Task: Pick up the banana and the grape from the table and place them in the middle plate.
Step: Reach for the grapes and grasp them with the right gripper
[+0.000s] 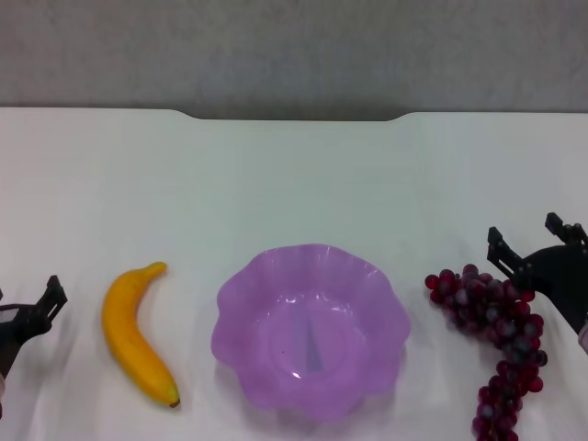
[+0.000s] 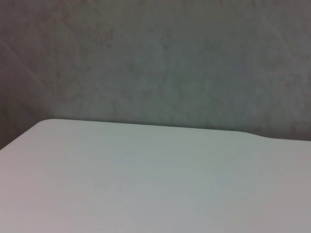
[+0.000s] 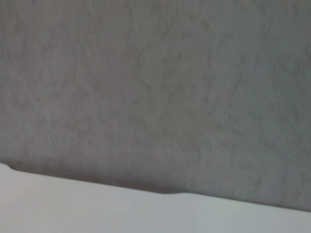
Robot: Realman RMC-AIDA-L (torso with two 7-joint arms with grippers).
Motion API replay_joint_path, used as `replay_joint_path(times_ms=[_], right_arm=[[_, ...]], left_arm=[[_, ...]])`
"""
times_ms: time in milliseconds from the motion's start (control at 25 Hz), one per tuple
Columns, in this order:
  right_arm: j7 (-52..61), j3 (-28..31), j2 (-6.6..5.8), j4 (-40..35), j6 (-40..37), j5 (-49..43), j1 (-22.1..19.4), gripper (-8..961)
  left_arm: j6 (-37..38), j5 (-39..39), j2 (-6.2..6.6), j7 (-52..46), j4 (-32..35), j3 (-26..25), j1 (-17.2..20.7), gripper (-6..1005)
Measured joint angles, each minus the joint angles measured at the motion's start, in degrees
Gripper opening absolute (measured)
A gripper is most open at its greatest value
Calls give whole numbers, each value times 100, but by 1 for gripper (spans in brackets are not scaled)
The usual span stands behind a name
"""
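Grapes (image 1: 491,344) run off the near edge of your head view, so you can't see how far the bunch reaches toward you. Both arms are cropped too: you see only the front of the left gripper (image 1: 32,314) at the left border and of the right gripper (image 1: 533,248) at the right border, with the bodies behind them out of frame. Neither wrist view helps; each shows only bare table (image 2: 146,184) and the grey wall (image 3: 155,87) behind it, with no fingers in sight.

Your left gripper sits low over the table, beside the banana (image 1: 136,335) but apart from it, and only one dark prong is clear, but its fingers are set open. Your right gripper hangs at the far top of the grape bunch, two dark prongs spread apart with nothing between them; whether they touch the bunch is hard to judge.

The banana lies on the table left of the middle plate (image 1: 248,303), dark tip toward you. The plate sits between both fruits and holds neither.
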Motion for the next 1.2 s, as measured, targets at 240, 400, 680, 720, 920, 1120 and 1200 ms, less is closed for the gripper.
replay_joint_path(times_ms=[240, 400, 680, 720, 920, 1120, 1200], right_arm=[[-56, 33, -38, 27, 9, -16, -78, 880], [-66, 43, -36, -76, 51, -2, 10, 879], [-222, 5, -62, 247, 891, -22, 182, 879], [-388, 39, -66, 349, 1080, -20, 232, 880], [-1748, 759, -106, 1590, 2042, -16, -113, 880], [-3425, 1969, -77, 3196, 3929, -8, -718, 879], [-3564, 2237, -72, 3643, 4393, 8, -849, 879]], left_arm=[[57, -44, -18, -17, -85, 36, 35, 877], [48, -19, -17, -18, -120, 49, 1, 876], [69, -32, 0, -41, -166, 8, 180, 876], [66, -41, -1, -53, -123, 10, 188, 876], [55, -41, -1, -64, -2, 13, 179, 876], [76, -40, -4, -80, -4, 7, 182, 876], [70, -41, -4, -80, -1, 7, 175, 876]])
